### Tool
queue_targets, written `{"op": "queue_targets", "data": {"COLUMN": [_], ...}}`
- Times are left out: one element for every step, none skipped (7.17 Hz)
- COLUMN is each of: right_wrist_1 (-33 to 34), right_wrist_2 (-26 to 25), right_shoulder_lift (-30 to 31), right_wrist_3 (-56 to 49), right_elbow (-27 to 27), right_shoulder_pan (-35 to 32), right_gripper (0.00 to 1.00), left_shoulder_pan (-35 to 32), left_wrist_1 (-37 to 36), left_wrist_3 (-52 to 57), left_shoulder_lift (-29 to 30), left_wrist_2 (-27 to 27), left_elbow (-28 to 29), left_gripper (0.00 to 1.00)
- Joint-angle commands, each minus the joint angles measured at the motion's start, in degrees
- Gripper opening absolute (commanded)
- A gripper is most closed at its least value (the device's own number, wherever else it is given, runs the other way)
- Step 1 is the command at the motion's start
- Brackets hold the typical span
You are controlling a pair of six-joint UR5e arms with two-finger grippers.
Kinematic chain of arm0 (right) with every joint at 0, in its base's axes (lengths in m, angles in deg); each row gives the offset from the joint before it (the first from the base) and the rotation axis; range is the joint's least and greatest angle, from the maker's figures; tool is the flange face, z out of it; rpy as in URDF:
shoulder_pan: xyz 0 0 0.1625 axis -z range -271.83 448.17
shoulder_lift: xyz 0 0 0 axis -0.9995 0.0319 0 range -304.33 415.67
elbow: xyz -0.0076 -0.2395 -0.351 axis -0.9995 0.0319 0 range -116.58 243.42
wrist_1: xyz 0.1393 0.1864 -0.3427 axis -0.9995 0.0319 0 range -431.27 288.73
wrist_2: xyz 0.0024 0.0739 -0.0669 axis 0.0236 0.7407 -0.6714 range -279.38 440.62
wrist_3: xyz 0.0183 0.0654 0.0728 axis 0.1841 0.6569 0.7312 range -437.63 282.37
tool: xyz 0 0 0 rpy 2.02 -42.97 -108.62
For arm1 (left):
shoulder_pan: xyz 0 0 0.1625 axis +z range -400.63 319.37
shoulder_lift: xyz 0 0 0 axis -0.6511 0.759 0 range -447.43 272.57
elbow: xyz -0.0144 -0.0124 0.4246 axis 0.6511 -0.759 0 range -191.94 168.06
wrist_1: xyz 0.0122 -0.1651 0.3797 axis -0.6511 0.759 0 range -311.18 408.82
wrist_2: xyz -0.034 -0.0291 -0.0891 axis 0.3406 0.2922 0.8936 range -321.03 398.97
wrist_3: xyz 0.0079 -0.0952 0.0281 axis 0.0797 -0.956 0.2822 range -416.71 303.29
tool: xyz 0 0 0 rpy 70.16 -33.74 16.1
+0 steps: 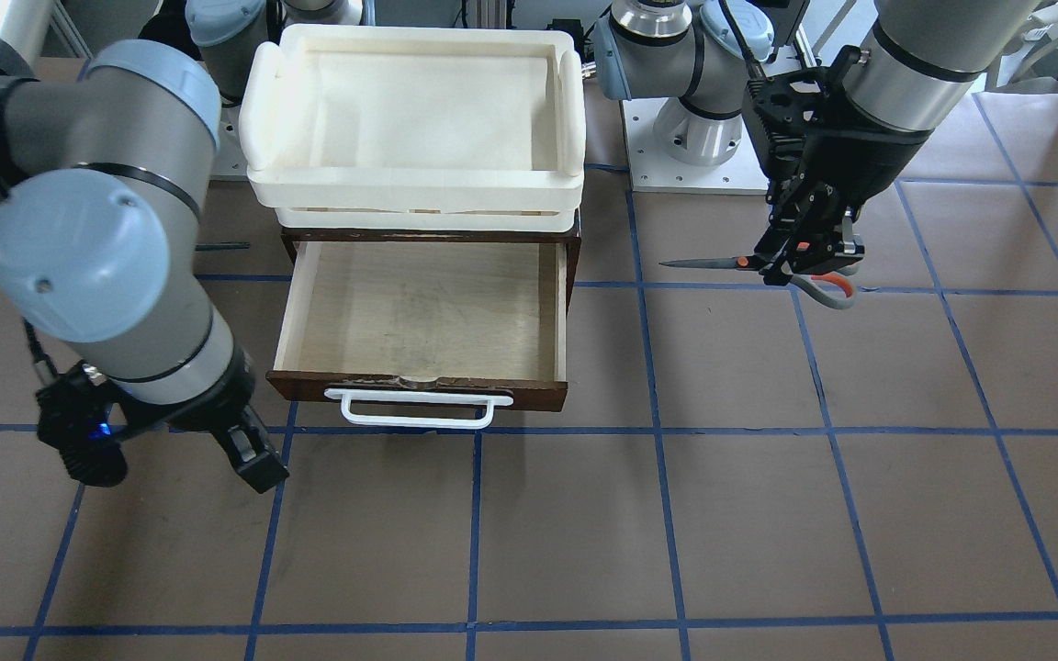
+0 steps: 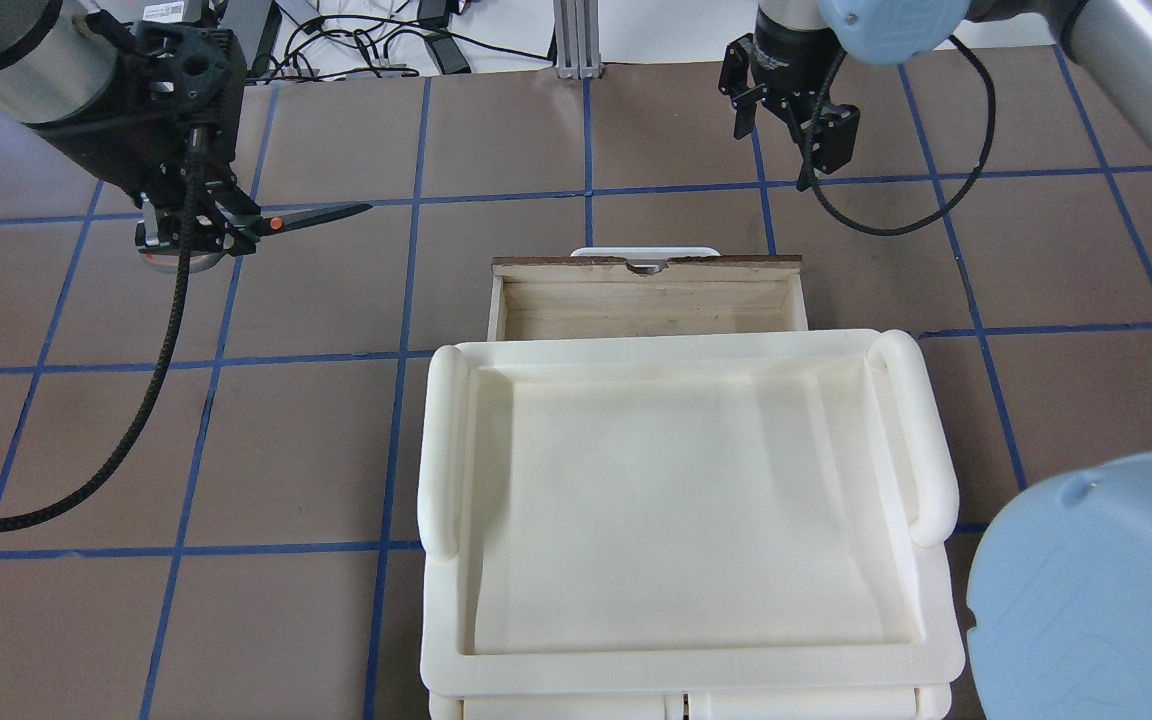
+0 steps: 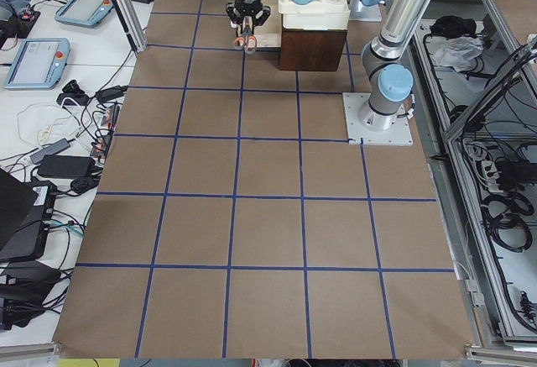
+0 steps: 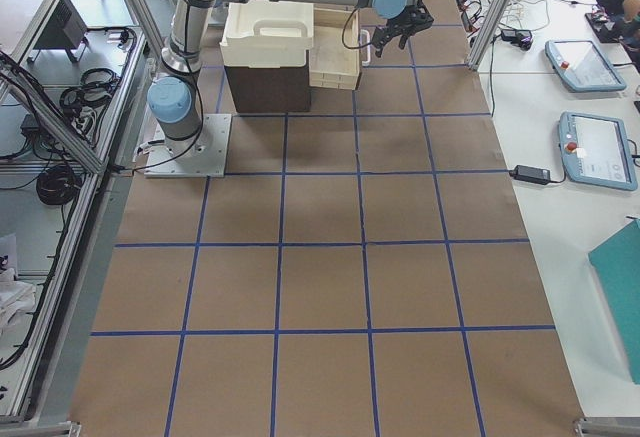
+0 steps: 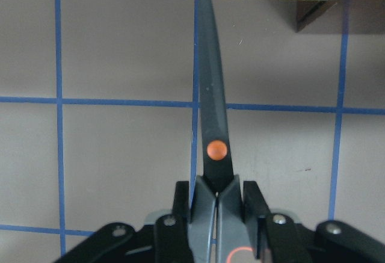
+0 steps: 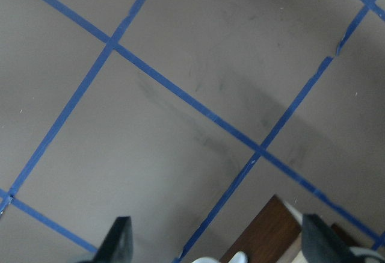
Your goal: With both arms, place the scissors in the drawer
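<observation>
My left gripper is shut on the scissors, gripping them just behind the orange pivot. The closed grey blades point sideways toward the drawer, and the orange-lined handles hang behind the fingers. The left wrist view shows the blade between the fingers. The overhead view shows the scissors left of the drawer. The dark brown drawer is pulled open, its pale plywood interior is bare, and its white bar handle faces away from me. My right gripper is open and empty, hovering beside the drawer's front corner.
A cream-white plastic tray sits on top of the cabinet over the drawer's back; it also shows in the overhead view. The brown table has blue tape grid lines. The arm bases stand behind the cabinet.
</observation>
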Motion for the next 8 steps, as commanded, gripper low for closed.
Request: {"op": "queue_targets", "data": {"right_wrist_1": [0.45, 0.36, 0.19, 0.10, -0.16, 0.88, 2.71, 3.34], "right_wrist_2": [-1.33, -1.86, -2.13, -2.22, -3.00, -2.84, -2.57, -3.01], "right_shoulder_lift": [5.53, 6.68, 7.82, 8.97, 10.54, 11.08, 11.17, 11.44], "right_wrist_3": [-20.04, -26.12, -30.36, -33.62, -35.14, -41.15, -45.13, -45.87], "right_elbow": [-3.59, -4.39, -4.57, -4.58, -4.58, -4.58, -4.58, -4.92], "right_shoulder_pan": [6.79, 8.30, 8.49, 8.49, 8.58, 8.67, 8.75, 8.58], "right_gripper": [1.00, 1.00, 1.00, 1.00, 1.00, 1.00, 1.00, 1.00], "left_shoulder_pan": [-5.32, -6.83, -8.07, -10.26, -13.76, -17.36, -20.01, -22.30], "left_wrist_1": [-1.02, -4.42, -7.15, -9.01, -9.03, -8.42, -8.93, -9.20], "left_wrist_3": [-3.34, -4.83, -5.11, -8.07, -15.15, -19.66, -23.27, -24.00], "left_shoulder_lift": [0.84, 2.15, 3.47, 4.96, 6.89, 8.65, 10.24, 11.47], "left_wrist_2": [-0.26, -1.04, -2.01, -2.02, -2.10, -3.32, -4.99, -5.87], "left_elbow": [-0.01, -0.01, 0.60, 0.87, 2.26, 3.41, 3.59, 3.68], "left_gripper": [0.04, 0.04, 0.03, 0.03, 0.03, 0.03, 0.03, 0.02]}}
